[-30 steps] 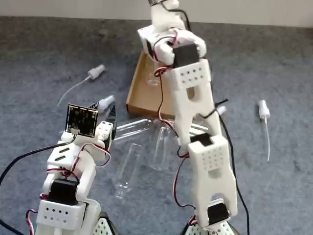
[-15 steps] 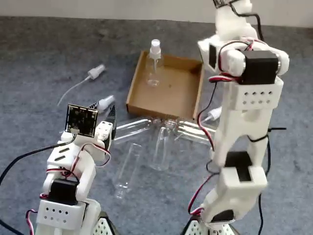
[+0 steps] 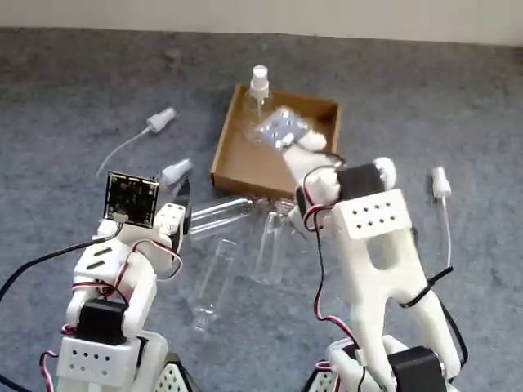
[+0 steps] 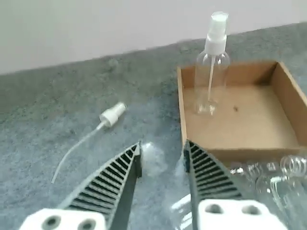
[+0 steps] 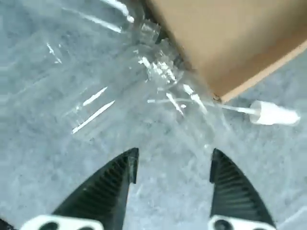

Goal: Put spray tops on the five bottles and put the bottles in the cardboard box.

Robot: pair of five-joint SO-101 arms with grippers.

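Progress stood at one of five. A single capped bottle [image 3: 259,102] stood upright in the far left corner of the cardboard box [image 3: 239,159]. The rest lay uncapped on the grey carpet [image 3: 82,82] along the box's near side: the leftmost bottle [image 3: 221,214] against the near wall, the middle bottle [image 3: 270,243] beside it, and the nearest bottle [image 3: 210,282] closer to the arms. More clear plastic was partly hidden behind the right arm [image 3: 372,245]. Loose tops were scattered about. The far-left spray top [image 3: 160,121] lay well left of the box, the corner spray top [image 3: 176,171] by its near left corner and the right spray top [image 3: 440,183] well off to the right. The tubed spray top [image 5: 271,113] lay just off the near right corner.

The left gripper [image 4: 162,160] hung empty with its fingers spread, close over the corner spray top. The right gripper [image 5: 170,170], likewise spread and holding nothing, pointed down at the carpet just short of the bottle necks [image 5: 158,62].

The step in hand looked like starting the second bottle. The next move likely called for one gripper to close on a lying bottle and steady it. The other would then lift a top and feed its thin tube into the neck, which is fiddly on slippery, rolling plastic.
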